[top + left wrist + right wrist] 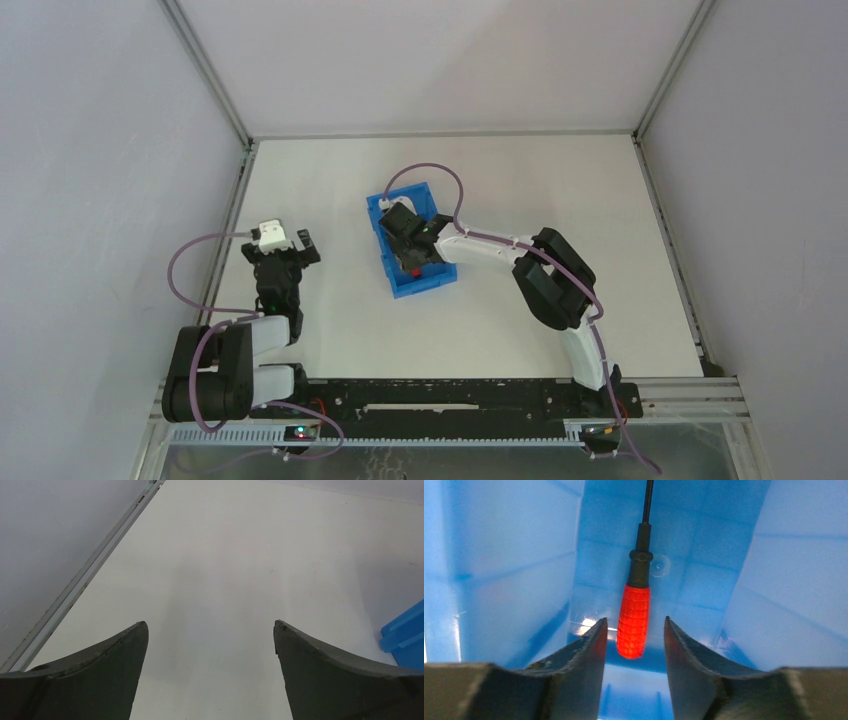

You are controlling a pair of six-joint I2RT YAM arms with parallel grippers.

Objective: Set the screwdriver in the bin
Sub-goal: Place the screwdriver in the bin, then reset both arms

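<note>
- Inside the blue bin, right wrist view: the screwdriver sits between the tall walls. Its red handle is toward the camera, and the thin black shaft points away and runs out of the top of the frame.
- Right gripper is down in the bin too, jaws partly apart, with the butt end of the handle between the fingertips.
- There is a visible gap on both sides of the handle, so the fingers are not clamping it (no contact that I can see).
- Can't tell from this angle whether the screwdriver lies flat on the bin floor.
- Top view: the bin stands near the middle of the white table, slightly skewed. The right arm reaches in from the right and covers most of the inside (screwdriver hard to make out there).
- Left gripper: jaws spread wide, nothing between them, only table surface beneath.
- It hangs near the table's left edge, well apart from the bin. One blue corner of the bin just shows at the right edge of the left wrist view.
- Purple cable loops over the bin's far end (contact unclear).
</note>
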